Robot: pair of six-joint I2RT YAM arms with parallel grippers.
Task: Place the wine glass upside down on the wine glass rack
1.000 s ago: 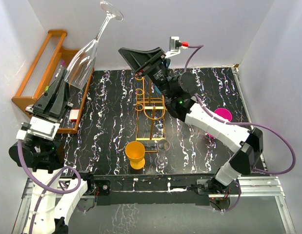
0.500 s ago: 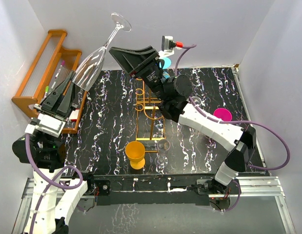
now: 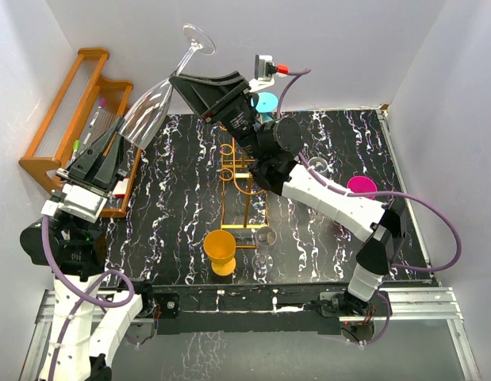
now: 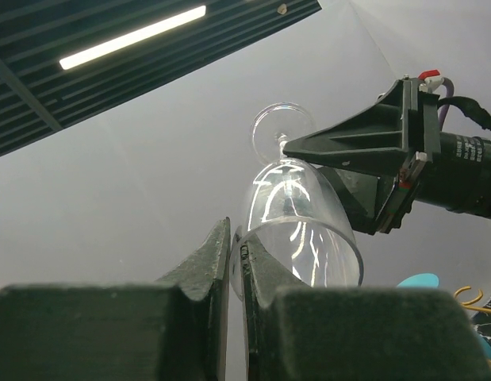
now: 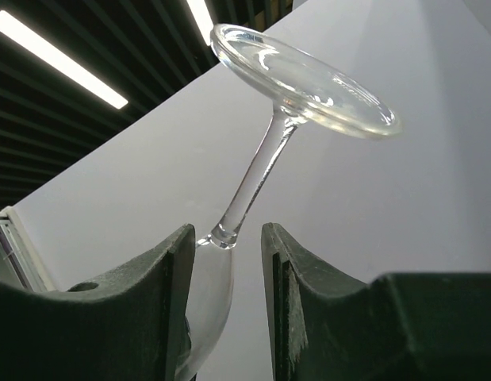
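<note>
At the far left, a brown wooden shelf (image 3: 70,103) is seen leaning by the wall at the edge of the dark marbled worktop (image 3: 174,198). Just beside it, the left gripper (image 3: 122,141) (image 4: 235,238) is raised off the worktop and is closed on the rim of the wine glass (image 3: 150,103) (image 4: 301,222) (image 5: 257,178), the bowl wall being pinched between its two fingers. The glass is held in the air, tilted, with its bowl low at the left and its foot high at the right, well apart from the wine glass rack (image 3: 243,171). At the glass's stem, just above the bowl, the right gripper (image 3: 180,81) (image 4: 289,147) (image 5: 225,238) is positioned with its jaws parted; the stem is seen between them, with a gap on either side in the right wrist view. The rack stands on the worktop below the right arm, near the middle. At its near end an orange cup (image 3: 220,248) is placed, and a second clear glass (image 3: 264,242) stands just beside it. A pink item (image 3: 361,187) lies further right, partly hidden by the arm.
</note>
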